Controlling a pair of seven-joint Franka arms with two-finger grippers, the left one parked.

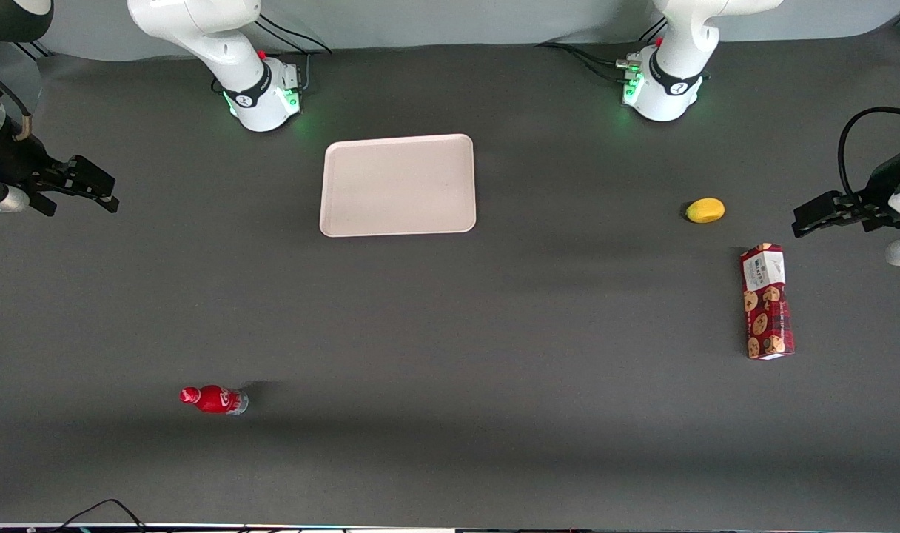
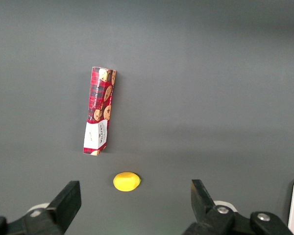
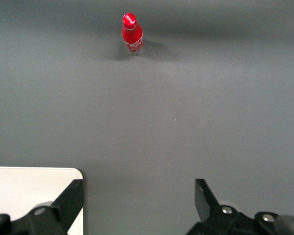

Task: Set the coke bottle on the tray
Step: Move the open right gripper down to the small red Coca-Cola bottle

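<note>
The coke bottle (image 1: 215, 399), small and red with a red cap, stands on the dark table near the front camera, toward the working arm's end. It also shows upright and alone in the right wrist view (image 3: 132, 34). The pale pink tray (image 1: 398, 185) lies flat, farther from the camera than the bottle, with nothing on it; one rounded corner of the tray (image 3: 34, 188) shows in the right wrist view. My right gripper (image 1: 101, 189) hangs open above the table edge at the working arm's end, well apart from the bottle. Nothing sits between the jaws of the gripper (image 3: 139, 190).
A red cookie box (image 1: 767, 301) (image 2: 99, 110) lies flat toward the parked arm's end. A yellow lemon-like fruit (image 1: 705, 210) (image 2: 126, 181) sits beside it, slightly farther from the camera. Both arm bases (image 1: 265, 92) stand along the table's back edge.
</note>
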